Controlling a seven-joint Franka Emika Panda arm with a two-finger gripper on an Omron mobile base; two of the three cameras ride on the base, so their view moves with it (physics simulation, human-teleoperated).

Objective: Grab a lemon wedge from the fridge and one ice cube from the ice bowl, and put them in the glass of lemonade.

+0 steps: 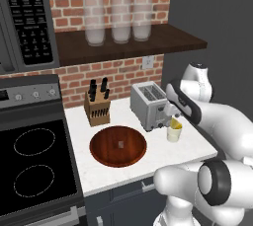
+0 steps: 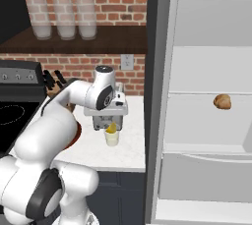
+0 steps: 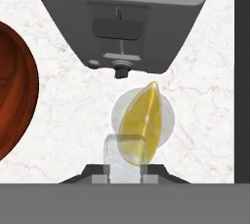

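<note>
Your glass of lemonade (image 3: 141, 118) held the lemon wedge (image 3: 141, 123); your gripper (image 3: 125, 169), clamped on a clear ice cube (image 3: 119, 157), sat at its 6 o'clock.

The light is even and soft in all three pictures, with no clear source. The white bench (image 1: 148, 163) looks bright, without glare. Under the wooden shelf (image 1: 123, 45) the brick wall (image 1: 123, 74) is a little darker. Edges are sharp but jagged; no blur or bending near the borders.
</note>
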